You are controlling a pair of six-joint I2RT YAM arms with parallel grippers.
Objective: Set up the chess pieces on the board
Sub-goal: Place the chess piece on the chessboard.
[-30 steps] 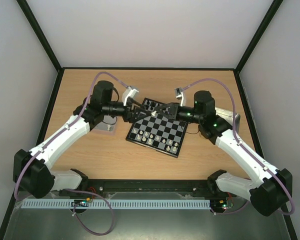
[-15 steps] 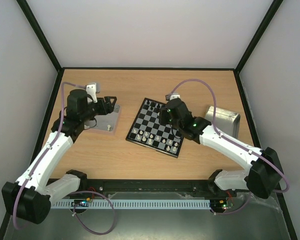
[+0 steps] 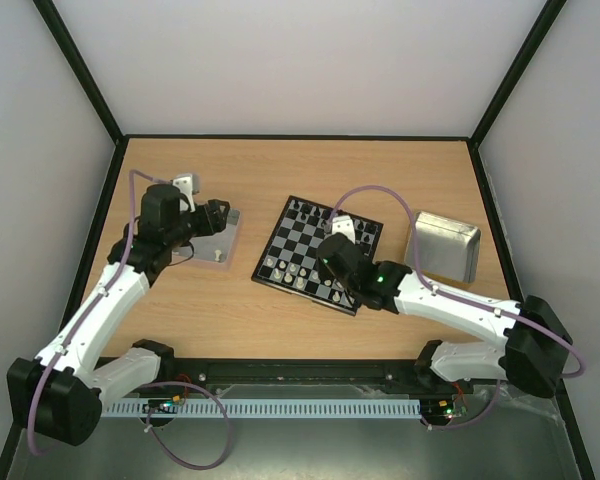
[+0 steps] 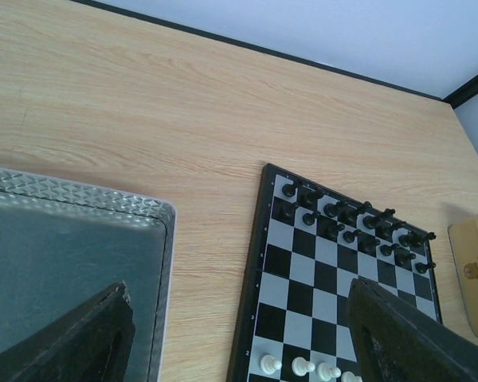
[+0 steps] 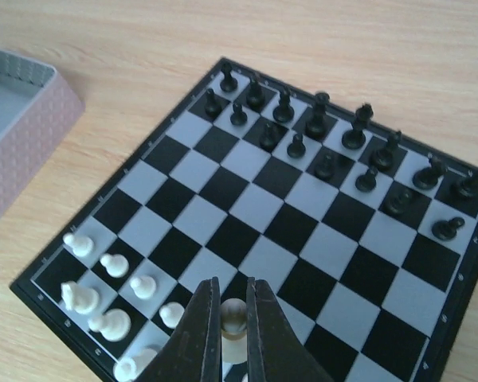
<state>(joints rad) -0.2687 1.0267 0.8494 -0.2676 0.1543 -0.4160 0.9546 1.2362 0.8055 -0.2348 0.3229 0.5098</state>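
Note:
The board (image 3: 315, 250) lies flat at the table's middle. Black pieces (image 3: 310, 212) fill its far two rows, and white pieces (image 3: 295, 272) stand on its near rows. My right gripper (image 3: 327, 272) hangs over the near white rows. In the right wrist view it (image 5: 233, 312) is shut on a cream-white pawn (image 5: 234, 314) just above the board (image 5: 303, 231), with white pieces (image 5: 111, 322) to the left. My left gripper (image 3: 218, 214) is wide open and empty over the left metal tray (image 3: 220, 245). Its fingers (image 4: 72, 342) frame the gap between the tray and the board (image 4: 319, 278).
A second metal tray (image 3: 442, 245) stands right of the board. The left tray's floor (image 4: 56, 263) looks bare in the left wrist view, and one small pale bit lies on its near part in the top view. Black frame rails border the table.
My left arm has swung from the board's far edge to over the left tray. My right gripper has moved from the far side of the board down to the near white rows.

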